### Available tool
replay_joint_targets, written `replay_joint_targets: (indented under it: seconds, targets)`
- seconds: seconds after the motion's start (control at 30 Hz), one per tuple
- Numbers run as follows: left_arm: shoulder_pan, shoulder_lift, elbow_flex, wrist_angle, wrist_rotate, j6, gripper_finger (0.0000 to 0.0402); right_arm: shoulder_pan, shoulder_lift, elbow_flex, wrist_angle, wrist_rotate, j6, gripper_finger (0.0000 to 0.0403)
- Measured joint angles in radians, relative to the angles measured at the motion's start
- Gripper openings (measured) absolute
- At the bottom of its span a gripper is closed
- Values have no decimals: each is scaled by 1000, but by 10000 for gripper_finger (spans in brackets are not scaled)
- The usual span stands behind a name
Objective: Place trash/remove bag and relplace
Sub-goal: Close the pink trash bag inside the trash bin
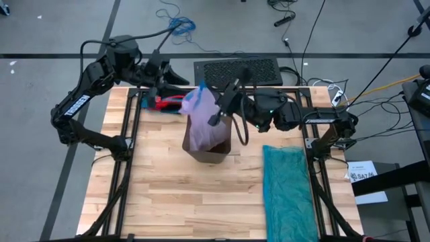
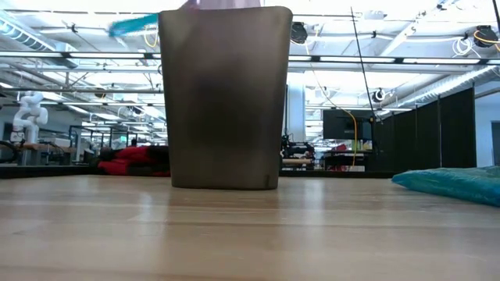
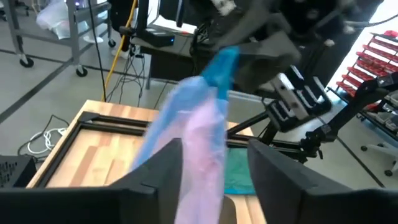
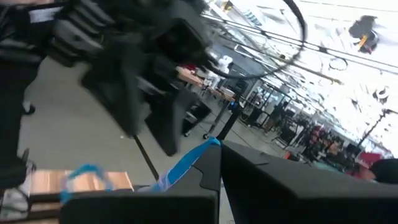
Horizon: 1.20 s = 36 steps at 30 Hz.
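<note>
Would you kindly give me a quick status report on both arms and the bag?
Right gripper shut on the bag, lifting it above the bin. Left gripper at the far edge, bag between its open jaws. Teal bag lies aside, clear.

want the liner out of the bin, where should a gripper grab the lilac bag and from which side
Grip the bag at its gathered top, bunched narrow above the bin; come from above and pull straight up, since the bin stands upright with its walls around the rest.

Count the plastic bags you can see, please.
2. The lilac-pink bag rises out of the bin at the table's middle; the teal bag lies flat on the right. Others may be hidden.
</note>
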Motion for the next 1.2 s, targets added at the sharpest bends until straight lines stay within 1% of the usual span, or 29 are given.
replay_joint_targets:
  seconds: [0.1, 0.2, 0.33, 0.37, 0.47, 0.6, 0.7, 0.93, 1.1, 1.2]
  targets:
    - [-1, -17, 0, 2, -10, 0, 204, -25, 0, 0, 17, 0, 46, 0]
    - [0, -28, 0, 11, -44, 2, 220, -52, 0, 0, 16, -16, 114, 0]
    - [0, -23, 0, 70, -79, 0, 226, -75, 0, 0, 15, -170, 167, 0]
    - [0, -20, 0, 89, -81, -2, 226, -77, 0, 0, 15, -188, 177, 0]
    - [0, -12, 0, 140, -80, -30, 226, -77, 1, 0, 14, -193, 194, 0]
    - [-7, 2, 0, 191, -31, -79, 226, -78, 2, 0, 14, -193, 203, 0]
    - [-20, 21, 0, 193, -27, -81, 226, -78, 2, 0, 14, -212, 213, 0]
    - [-31, 68, 0, 195, -26, -80, 226, -77, 2, 0, 14, -215, 213, 0]
    - [-31, 86, 0, 230, -24, -81, 225, -77, 2, 0, 14, -216, 239, 0]
    - [-31, 87, 0, 242, -24, -81, 210, -77, 2, 0, 13, -235, 246, 0]
